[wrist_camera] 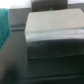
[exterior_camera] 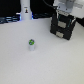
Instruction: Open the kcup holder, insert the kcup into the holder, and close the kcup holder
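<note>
From the exterior view, the arm (exterior_camera: 64,7) comes down from the top on the exterior view's right. Its pincer (exterior_camera: 63,19) sits right at the top of the black holder (exterior_camera: 63,27). The picture is too fuzzy to tell if the pincer is apart or together, or if it touches the holder. The holder stands on the white surface (exterior_camera: 50,60), and pale slots show on its front. The kcup (exterior_camera: 31,44) is well apart from the pincer, toward the exterior view's left and nearer the camera. It is tiny, with a green top and whitish sides, and it stands alone on the surface. A white robot arm base stands at the back, also far from the pincer.

In the wrist view, a big gray boxy block (wrist_camera: 52,32) fills most of the picture, very close and blurry. It looks like the holder's top. A teal patch (wrist_camera: 4,27) shows at one edge. The pincer's fingers cannot be made out here.
</note>
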You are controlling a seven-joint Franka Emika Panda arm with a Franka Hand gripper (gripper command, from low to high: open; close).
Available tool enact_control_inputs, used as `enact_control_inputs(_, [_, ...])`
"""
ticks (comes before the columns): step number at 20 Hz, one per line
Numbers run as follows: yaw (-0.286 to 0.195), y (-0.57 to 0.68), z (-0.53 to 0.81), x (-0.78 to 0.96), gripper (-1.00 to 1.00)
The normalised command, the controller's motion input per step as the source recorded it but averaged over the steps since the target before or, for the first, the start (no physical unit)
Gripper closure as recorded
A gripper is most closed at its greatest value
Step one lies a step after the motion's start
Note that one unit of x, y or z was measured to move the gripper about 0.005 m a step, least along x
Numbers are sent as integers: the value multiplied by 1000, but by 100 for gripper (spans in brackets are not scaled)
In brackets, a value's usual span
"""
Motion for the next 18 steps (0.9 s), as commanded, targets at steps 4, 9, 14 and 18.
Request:
enact_control_inputs(4, [3, -2, -319, -299, -100])
enact_control_inputs(9, [-5, 62, -182, -198, 100])
enact_control_inputs(14, [-5, 87, -17, -112, 100])
enact_control_inputs(18, [-2, 27, -11, 12, 100])
